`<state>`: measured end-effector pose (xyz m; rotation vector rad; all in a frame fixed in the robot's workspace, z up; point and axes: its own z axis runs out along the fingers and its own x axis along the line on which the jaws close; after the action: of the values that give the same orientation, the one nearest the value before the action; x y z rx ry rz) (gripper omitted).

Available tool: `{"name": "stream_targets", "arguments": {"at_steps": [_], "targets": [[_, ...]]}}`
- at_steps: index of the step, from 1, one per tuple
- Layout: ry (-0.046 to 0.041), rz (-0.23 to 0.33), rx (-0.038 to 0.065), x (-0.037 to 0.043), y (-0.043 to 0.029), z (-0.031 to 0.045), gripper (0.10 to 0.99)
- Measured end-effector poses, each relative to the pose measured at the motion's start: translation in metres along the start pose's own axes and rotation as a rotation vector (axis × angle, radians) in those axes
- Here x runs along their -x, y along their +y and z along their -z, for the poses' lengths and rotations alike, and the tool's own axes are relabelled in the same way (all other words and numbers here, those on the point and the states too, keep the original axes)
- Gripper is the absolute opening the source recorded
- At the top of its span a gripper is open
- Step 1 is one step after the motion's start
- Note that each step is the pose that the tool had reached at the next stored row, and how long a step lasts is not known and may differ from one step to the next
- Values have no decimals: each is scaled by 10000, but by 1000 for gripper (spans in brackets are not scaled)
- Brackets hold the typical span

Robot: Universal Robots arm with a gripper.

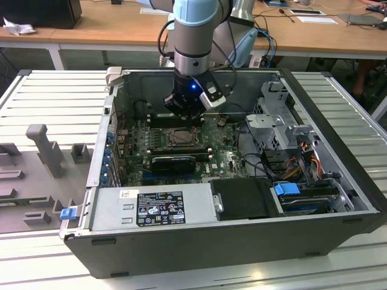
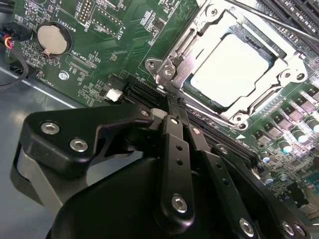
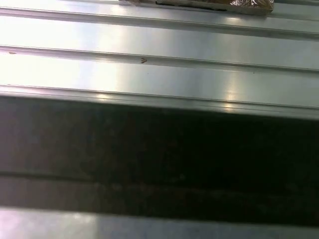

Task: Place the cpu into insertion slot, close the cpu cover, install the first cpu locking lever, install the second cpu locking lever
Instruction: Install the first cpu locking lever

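The clenched, empty gripper (image 2: 172, 107) sits beside the cpu cover (image 2: 185, 67); pressing off-centre could leave the cpu (image 2: 228, 67) unlocked.

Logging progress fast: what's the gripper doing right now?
Gripper: shut, holding nothing, tips beside the cpu cover, which lies closed over the cpu.

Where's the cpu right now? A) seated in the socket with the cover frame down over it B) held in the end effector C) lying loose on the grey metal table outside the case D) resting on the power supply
A: in the second wrist view the cpu lies flat in the socket on the motherboard, with the cpu cover framing its edges.
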<state>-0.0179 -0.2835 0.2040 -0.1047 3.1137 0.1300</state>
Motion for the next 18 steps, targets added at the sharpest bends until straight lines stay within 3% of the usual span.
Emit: {"name": "stream_targets", "arguments": {"at_steps": [13,16,18], "targets": [[-1,1,-6,-1,-26,-27,106],[-12,-1,139,-1,-25,-28,106],[-17,-3,149,0,-24,-15,106]]}}
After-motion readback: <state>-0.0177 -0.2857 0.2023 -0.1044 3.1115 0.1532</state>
